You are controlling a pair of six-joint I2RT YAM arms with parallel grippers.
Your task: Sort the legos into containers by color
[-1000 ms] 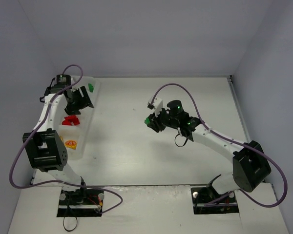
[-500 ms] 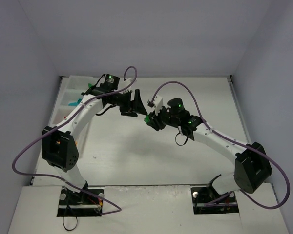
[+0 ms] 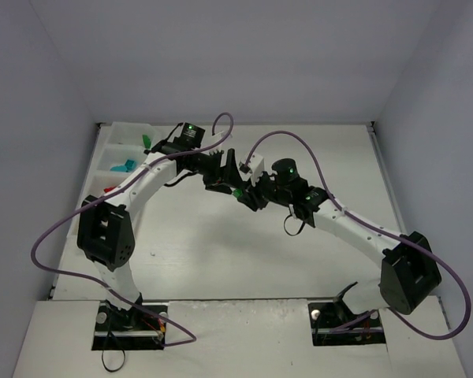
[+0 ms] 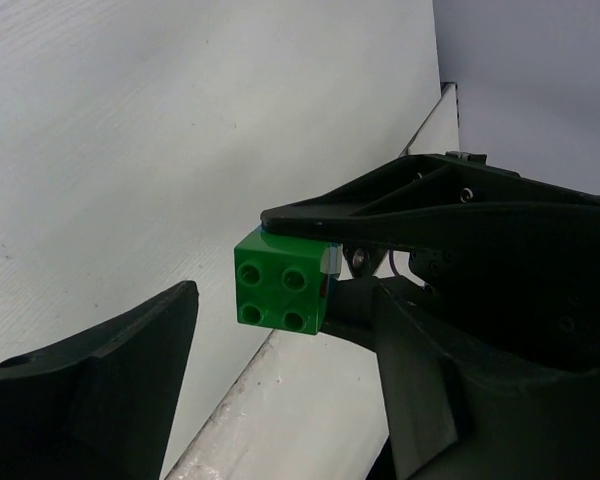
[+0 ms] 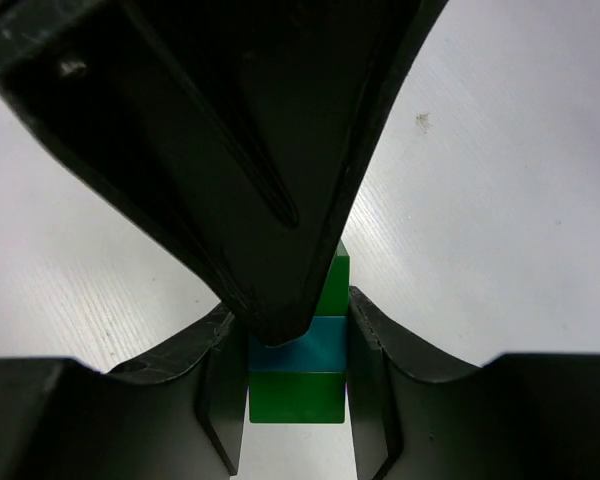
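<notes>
Legos: a green-teal-green stack [image 5: 298, 360] is clamped between the fingers of your R gripper [image 3: 248, 197], over the middle of the table [image 3: 221, 252]. Your L gripper [image 4: 280, 390] faces it w/ fingers spread wide, one on each side of the stack's green end, no grip. In the tray [image 3: 102, 157] at far left you see a green lego [image 3: 147, 141], a teal lego [image 3: 124, 166] and a red lego [image 3: 110, 188], each in a separate compartment.
</notes>
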